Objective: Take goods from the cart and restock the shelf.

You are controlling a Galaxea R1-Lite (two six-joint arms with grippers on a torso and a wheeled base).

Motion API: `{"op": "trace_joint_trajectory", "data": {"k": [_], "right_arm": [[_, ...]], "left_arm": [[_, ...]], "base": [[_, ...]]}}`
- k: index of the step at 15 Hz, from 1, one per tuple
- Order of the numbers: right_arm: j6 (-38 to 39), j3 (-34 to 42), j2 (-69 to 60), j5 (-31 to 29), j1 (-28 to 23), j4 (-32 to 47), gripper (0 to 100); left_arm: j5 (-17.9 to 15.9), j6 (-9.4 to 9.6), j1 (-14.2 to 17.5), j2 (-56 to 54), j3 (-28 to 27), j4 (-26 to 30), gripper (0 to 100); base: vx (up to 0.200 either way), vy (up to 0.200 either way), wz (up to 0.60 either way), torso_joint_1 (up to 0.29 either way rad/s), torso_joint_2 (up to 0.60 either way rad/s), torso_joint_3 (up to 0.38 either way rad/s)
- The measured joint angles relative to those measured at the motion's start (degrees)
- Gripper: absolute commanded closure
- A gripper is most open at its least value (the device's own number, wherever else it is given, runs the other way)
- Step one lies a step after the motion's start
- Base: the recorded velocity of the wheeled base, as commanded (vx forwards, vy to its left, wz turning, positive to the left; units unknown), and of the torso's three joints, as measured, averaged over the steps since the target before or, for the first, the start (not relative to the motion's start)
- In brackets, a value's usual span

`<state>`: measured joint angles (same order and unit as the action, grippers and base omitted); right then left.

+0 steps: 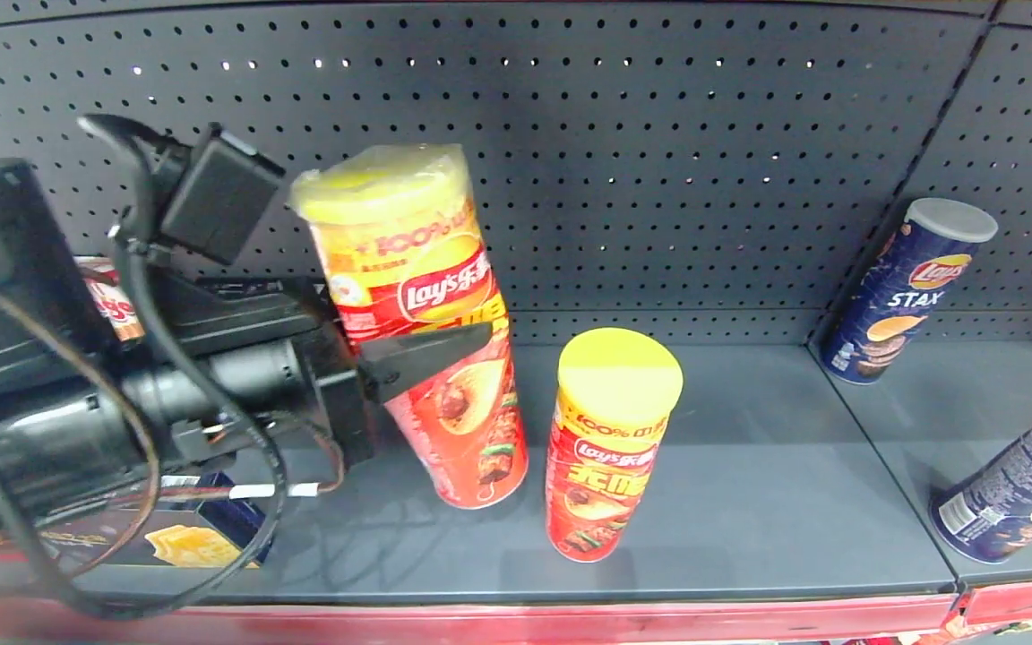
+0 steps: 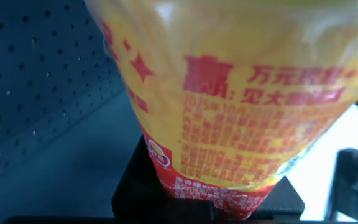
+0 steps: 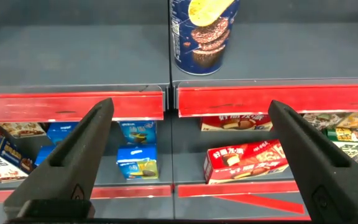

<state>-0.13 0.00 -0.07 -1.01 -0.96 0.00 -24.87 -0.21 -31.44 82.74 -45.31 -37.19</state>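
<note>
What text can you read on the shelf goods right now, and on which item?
"100%", "Lay's": held red can, in the left gripper.
"100%", "Lay's": standing red can.
"Lay's", "STAX": blue can.
Chinese print on the cans and the lower-shelf boxes: partly too small or blurred.

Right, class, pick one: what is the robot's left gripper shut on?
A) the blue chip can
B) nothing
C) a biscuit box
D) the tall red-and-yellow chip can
D: the left gripper clamps the tall red-and-yellow chip can around its middle.
</note>
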Motion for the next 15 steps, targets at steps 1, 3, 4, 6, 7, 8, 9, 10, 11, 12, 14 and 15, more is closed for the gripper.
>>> {"op": "trace_joint_trajectory", "data": {"k": [1, 3, 4, 6, 7, 8, 9, 10, 11, 12, 14, 15], "right_arm": [[0.00, 0.00, 0.00, 0.01, 0.00, 0.00, 0], [-0.02, 0.00, 0.00, 0.01, 0.00, 0.00, 0], [-0.02, 0.00, 0.00, 0.00, 0.00, 0.00, 0], [-0.02, 0.00, 0.00, 0.00, 0.00, 0.00, 0], [-0.02, 0.00, 0.00, 0.01, 0.00, 0.00, 0], [-0.02, 0.00, 0.00, 0.01, 0.00, 0.00, 0], [-0.02, 0.00, 0.00, 0.01, 0.00, 0.00, 0], [-0.02, 0.00, 0.00, 0.01, 0.00, 0.00, 0], [-0.02, 0.00, 0.00, 0.04, 0.00, 0.00, 0], [-0.02, 0.00, 0.00, 0.01, -0.02, 0.00, 0], [-0.02, 0.00, 0.00, -0.02, 0.00, 0.00, 0], [0.00, 0.00, 0.00, 0.00, 0.00, 0.00, 0]], "left_arm": [[-0.06, 0.10, 0.71, 2.93, -3.39, 0.06, 100], [-0.59, 1.82, 2.76, 8.89, -10.56, 0.85, 100], [-1.24, 3.82, 4.18, 12.15, -13.75, 1.21, 100], [-3.01, 7.49, 6.53, 17.59, -18.82, 1.80, 100], [-3.73, 8.91, 7.13, 20.04, -20.94, 2.11, 100], [-4.57, 10.03, 7.35, 22.16, -22.71, 2.33, 100], [-5.92, 10.80, 7.49, 24.02, -24.34, 2.33, 100], [-8.36, 11.02, 7.50, 25.59, -25.60, 2.35, 100], [-10.22, 11.12, 7.49, 26.77, -26.79, 2.35, 100], [-11.04, 11.40, 7.49, 28.06, -28.17, 2.35, 100], [-11.31, 12.41, 7.50, 30.63, -30.84, 2.51, 100], [-11.34, 13.15, 7.55, 31.76, -31.94, 2.55, 100]], "base": [[0.000, 0.000, 0.00, 0.000, 0.00, 0.000], [0.000, 0.000, 0.00, 0.000, 0.00, 0.000], [0.000, 0.000, 0.00, 0.000, 0.00, 0.000], [0.000, 0.000, 0.00, 0.000, 0.00, 0.000], [0.000, 0.000, 0.00, 0.000, 0.00, 0.000], [0.000, 0.000, 0.00, 0.000, 0.00, 0.000], [0.000, 0.000, 0.00, 0.000, 0.00, 0.000], [0.000, 0.000, 0.00, 0.000, 0.00, 0.000], [0.000, 0.000, 0.00, 0.000, 0.00, 0.000], [0.000, 0.000, 0.00, 0.000, 0.00, 0.000], [0.000, 0.000, 0.00, 0.000, 0.00, 0.000], [0.000, 0.000, 0.00, 0.000, 0.00, 0.000]]}}
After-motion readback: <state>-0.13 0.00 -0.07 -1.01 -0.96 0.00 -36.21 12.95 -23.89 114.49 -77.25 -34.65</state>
